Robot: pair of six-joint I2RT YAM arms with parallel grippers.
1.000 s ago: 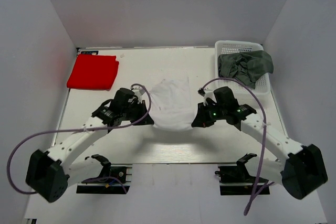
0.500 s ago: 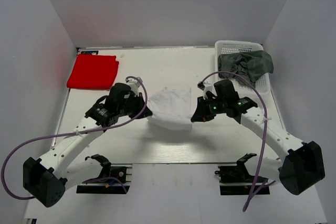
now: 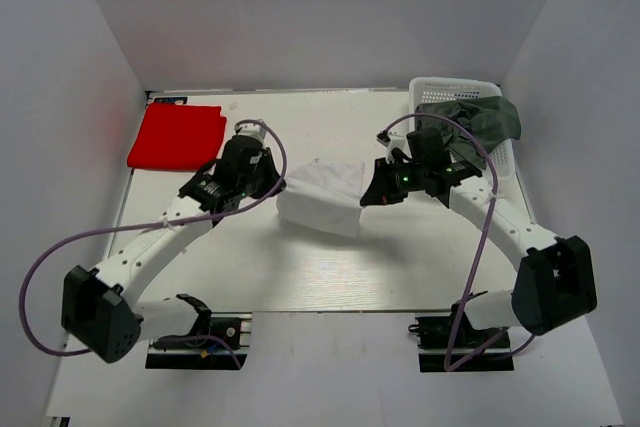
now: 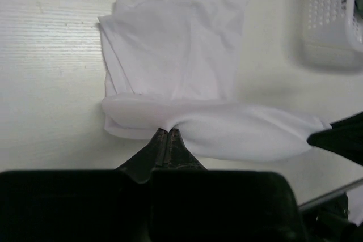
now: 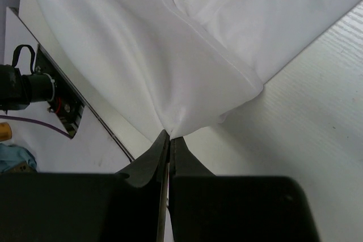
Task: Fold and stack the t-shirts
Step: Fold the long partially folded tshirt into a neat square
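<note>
- The left fingers [image 4: 156, 152] and right fingers [image 5: 151, 160] each clamp the near edge of the white t-shirt [image 3: 322, 197], mid tabletop [image 3: 330, 272].
- The red t-shirt [image 3: 176, 137] lies folded, far left.
- The grey-green t-shirt [image 3: 482, 122] drapes over the basket [image 3: 440, 89], far right.

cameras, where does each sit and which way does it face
Top external: above and behind the arms, looking down at the table; both arms show.
Left wrist: on the left arm, looking past the left gripper, shut on the white t-shirt.
Right wrist: on the right arm, looking past the right gripper, shut on the shirt's other end.
Shared: all show the white t-shirt; top and left wrist both show the basket.
</note>
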